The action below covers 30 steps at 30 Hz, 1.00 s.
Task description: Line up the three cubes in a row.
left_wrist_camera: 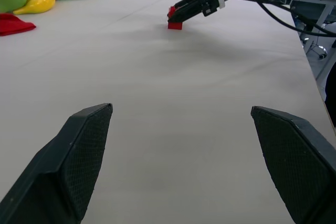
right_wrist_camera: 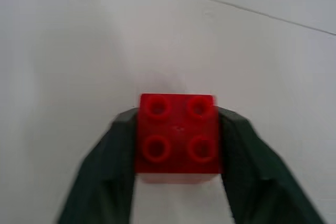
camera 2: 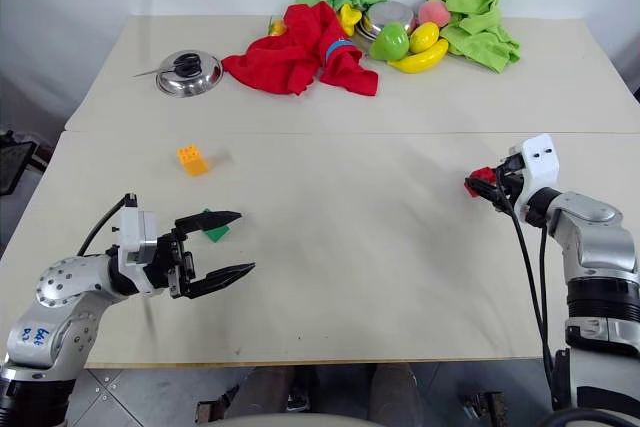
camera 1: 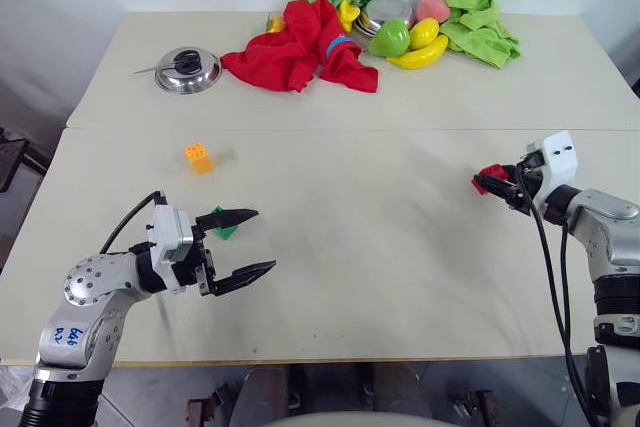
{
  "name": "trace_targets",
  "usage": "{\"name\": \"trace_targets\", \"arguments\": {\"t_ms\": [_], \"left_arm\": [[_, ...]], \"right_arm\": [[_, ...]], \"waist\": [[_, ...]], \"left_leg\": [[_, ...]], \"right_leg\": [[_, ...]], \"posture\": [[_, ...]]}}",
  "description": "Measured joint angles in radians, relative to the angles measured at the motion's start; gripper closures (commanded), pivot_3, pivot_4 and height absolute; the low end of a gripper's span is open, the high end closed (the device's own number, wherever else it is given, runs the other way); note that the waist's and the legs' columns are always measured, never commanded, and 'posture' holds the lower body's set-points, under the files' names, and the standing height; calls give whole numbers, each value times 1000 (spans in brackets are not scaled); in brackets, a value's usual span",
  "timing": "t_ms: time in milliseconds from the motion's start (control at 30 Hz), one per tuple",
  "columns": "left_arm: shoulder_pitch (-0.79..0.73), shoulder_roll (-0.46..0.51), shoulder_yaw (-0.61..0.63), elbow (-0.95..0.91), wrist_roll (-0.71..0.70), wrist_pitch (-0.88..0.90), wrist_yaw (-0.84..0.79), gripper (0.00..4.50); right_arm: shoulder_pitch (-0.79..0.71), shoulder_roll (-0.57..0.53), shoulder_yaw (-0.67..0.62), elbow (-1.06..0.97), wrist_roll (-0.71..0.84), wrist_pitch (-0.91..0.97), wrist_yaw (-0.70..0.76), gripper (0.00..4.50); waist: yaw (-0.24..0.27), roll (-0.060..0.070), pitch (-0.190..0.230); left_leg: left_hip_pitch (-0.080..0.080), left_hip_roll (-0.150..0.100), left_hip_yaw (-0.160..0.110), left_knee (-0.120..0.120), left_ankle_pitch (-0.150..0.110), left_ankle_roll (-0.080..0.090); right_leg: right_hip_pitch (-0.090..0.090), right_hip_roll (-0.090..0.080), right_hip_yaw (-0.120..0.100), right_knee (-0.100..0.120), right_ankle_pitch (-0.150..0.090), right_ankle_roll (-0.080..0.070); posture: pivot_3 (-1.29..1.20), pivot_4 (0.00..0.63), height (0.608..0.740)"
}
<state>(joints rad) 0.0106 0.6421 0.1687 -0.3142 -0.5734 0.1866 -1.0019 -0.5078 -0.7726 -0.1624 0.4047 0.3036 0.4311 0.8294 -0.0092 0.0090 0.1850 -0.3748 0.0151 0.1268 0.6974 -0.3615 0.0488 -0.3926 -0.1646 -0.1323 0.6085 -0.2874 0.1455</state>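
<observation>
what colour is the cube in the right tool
Red cube with four studs, clearest in the right wrist view.

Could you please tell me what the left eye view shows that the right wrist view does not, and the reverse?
Left eye view alone: the orange-yellow cube, the green cube beside the open left gripper, a steel lid and cloths with toy fruit at the far edge.
Right wrist view alone: the four studs on top of the red cube.
Both: the right gripper, jaws shut on the red cube, over the table.
</observation>
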Motion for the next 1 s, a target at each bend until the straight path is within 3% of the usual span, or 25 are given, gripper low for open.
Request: {"name": "trace_targets", "arguments": {"t_ms": [200, 333, 500, 733, 1000], "left_arm": [[1, 6, 9, 12, 1, -4, -13, 0], [-4, 7, 8, 26, 6, -5, -27, 0], [-14, 6, -2, 35, 8, -4, -31, 0], [-14, 6, -2, 37, 10, -14, -36, 0], [-14, 3, 4, 45, 10, -24, -33, 0]], "right_arm": [[-1, -82, 91, -43, 19, -276, 464, 2998], [-65, -78, 209, -6, -12, -420, 688, 2998], [-149, 9, 315, 66, -56, -486, 710, 2998], [-204, 35, 392, 192, -73, -608, 719, 2998], [-225, 35, 424, 252, -54, -687, 724, 360]], "waist": [[1, 0, 0], [-3, 0, 0], [-15, 0, 0], [-18, 0, 0], [-18, 0, 0]], "left_leg": [[0, 0, 0, 0, 0, 0], [1, 1, 0, 1, 0, 0], [0, 1, -1, 0, 0, 0], [0, 0, -3, 0, 0, 0], [0, 0, -3, 1, 0, 0]], "right_leg": [[1, 1, 0, -1, 0, 1], [1, 1, 0, -1, 0, 1], [1, 1, -1, -1, 0, 1], [2, 0, -2, -2, 0, 1], [2, 0, -2, -1, 0, 1]], "posture": [[0, 150, 740], [0, 150, 740], [0, 150, 740], [0, 150, 740], [0, 150, 740]]}}
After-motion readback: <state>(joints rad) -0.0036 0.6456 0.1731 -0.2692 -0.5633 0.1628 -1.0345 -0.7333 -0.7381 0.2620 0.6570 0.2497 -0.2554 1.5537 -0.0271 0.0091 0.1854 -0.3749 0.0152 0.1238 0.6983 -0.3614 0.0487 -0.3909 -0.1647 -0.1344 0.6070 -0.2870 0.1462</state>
